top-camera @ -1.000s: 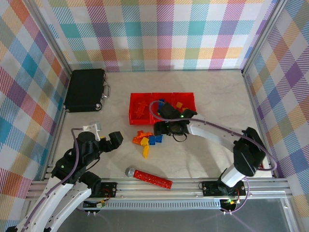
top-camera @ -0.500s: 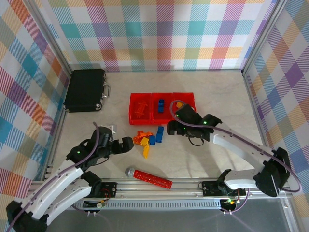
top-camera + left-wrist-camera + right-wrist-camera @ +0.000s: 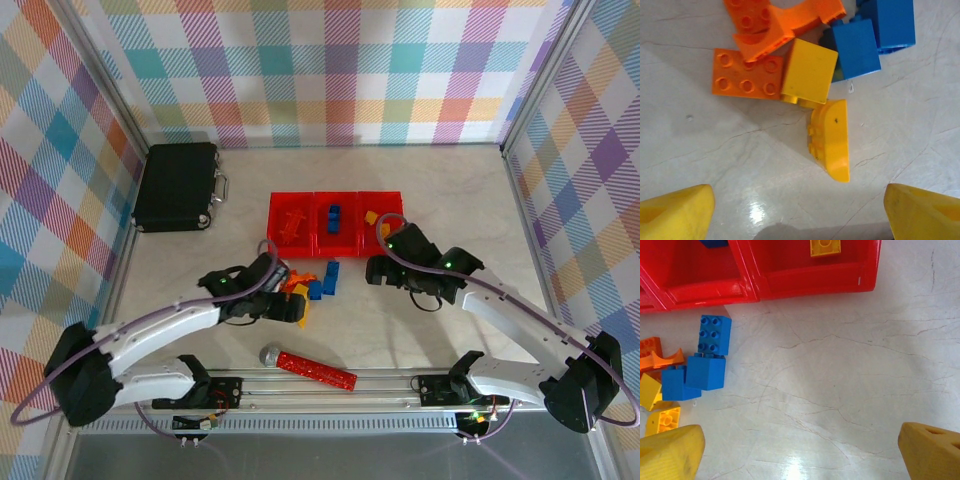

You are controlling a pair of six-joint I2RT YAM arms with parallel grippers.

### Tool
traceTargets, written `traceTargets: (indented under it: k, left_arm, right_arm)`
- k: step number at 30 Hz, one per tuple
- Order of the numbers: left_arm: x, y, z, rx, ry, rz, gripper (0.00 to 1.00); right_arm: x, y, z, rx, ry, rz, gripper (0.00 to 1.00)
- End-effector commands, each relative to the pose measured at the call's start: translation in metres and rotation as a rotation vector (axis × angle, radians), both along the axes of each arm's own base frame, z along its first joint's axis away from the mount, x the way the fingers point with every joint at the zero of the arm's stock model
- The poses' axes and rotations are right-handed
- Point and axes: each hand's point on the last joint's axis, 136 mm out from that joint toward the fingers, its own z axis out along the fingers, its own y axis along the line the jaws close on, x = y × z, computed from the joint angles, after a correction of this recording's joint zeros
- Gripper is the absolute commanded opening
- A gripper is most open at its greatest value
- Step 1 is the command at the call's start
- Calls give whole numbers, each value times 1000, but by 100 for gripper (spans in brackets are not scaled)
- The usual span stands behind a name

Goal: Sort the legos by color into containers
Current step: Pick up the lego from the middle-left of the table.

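The loose legos lie in a pile (image 3: 312, 285) on the table just in front of the three joined red containers (image 3: 335, 240). My left gripper (image 3: 292, 307) hangs open over the pile's near side. Its yellow fingertips (image 3: 675, 212) flank bare table just short of a yellow curved brick (image 3: 830, 140). Beyond that brick are a yellow cube (image 3: 809, 71), an orange plate (image 3: 746, 80) and blue bricks (image 3: 875, 35). My right gripper (image 3: 373, 270) is open and empty, right of the pile and in front of the right container (image 3: 815, 275), which holds a yellow brick (image 3: 825, 247). Blue bricks (image 3: 710, 355) lie to its left.
A red toy microphone with a grey round head (image 3: 312, 367) lies near the front rail. A black case (image 3: 178, 186) sits at the back left. The left container holds orange bricks (image 3: 292, 224), the middle one blue (image 3: 335, 214).
My left arm has swung right and down from the left side of the pile to its near side. My right gripper has moved right and slightly up, from by the pile to in front of the right container.
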Motion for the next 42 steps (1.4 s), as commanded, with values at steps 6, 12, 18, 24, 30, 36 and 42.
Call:
traceTargets:
  k: [6,12,18,24,30,36,42]
  left_arm:
    - [6,-34,-24,206,33,-134,74]
    - [14,-36,-30,231,22,-106,73]
    - [22,-34,-29,248,-2,-64,68]
    - [20,-40,-36,236,27,-63,63]
    - [17,-40,-46,236,54,-38,57]
    - [17,-40,-56,252,74,-15,43]
    - [17,-42,-65,254,96,2,45]
  right_arm:
    - [4,-10,-5,-60,-7,6,99]
    - [2,-13,-7,-63,-8,9,99]
    - [1,-16,-10,-64,-6,2,99]
    - [3,-14,-9,-59,-3,7,99]
    - [2,-14,-11,-62,0,9,99]
    - [1,-14,-11,-53,4,6,99]
    - [0,-16,-11,-57,2,5,99]
